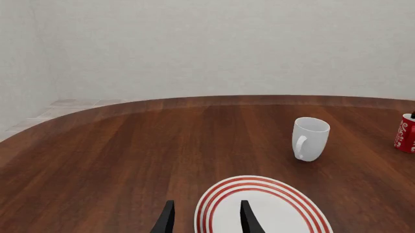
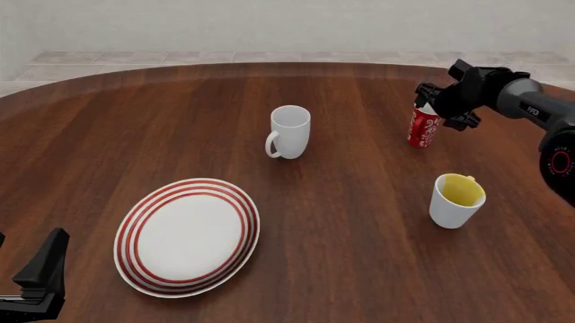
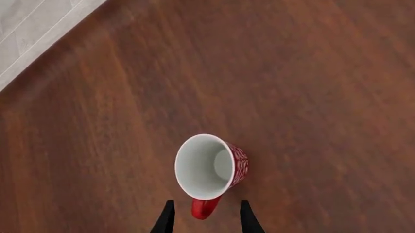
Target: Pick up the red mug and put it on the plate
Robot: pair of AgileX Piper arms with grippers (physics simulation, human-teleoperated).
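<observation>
Right tool [image 3: 204, 218] hovers open above the upright red mug [image 3: 211, 167], fingers straddling its handle; lowering straight before closing should avoid tipping it.

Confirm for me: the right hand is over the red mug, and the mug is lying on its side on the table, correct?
Not quite. The right hand is over the red mug, but the mug stands upright on the table, not on its side. The right wrist view looks straight down into its white interior.
</observation>
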